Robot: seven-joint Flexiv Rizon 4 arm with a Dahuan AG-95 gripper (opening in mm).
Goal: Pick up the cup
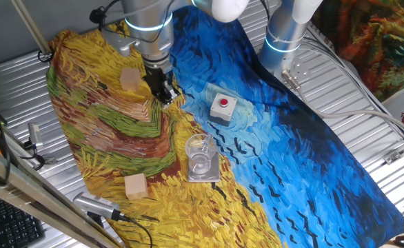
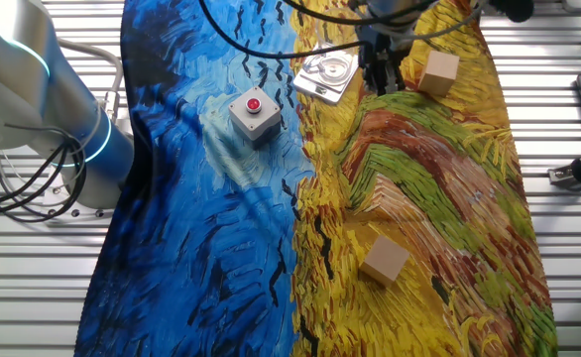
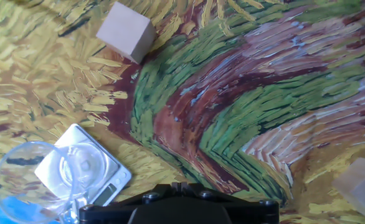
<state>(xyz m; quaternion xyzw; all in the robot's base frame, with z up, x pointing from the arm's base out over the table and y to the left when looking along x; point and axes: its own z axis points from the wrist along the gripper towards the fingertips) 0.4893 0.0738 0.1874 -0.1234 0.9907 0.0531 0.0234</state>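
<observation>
The cup [image 1: 200, 153] is a small clear tumbler standing upright on a flat grey square plate [image 1: 207, 175] on the painted cloth. It also shows in the other fixed view [image 2: 333, 69] and at the lower left of the hand view [image 3: 36, 180]. My gripper [image 1: 165, 94] hangs above the yellow part of the cloth, behind and left of the cup and apart from it. In the hand view only the fingertips show at the bottom edge, and the gripper [image 3: 179, 185] is shut and empty. It is also in the other fixed view [image 2: 380, 77].
A wooden cube [image 1: 130, 78] lies just left of the gripper, another [image 1: 136, 186] near the front. A grey box with a red button [image 1: 223, 107] sits right of the gripper. My own base [image 1: 285, 34] stands at the back. The cloth bulges in a fold [image 1: 154, 127].
</observation>
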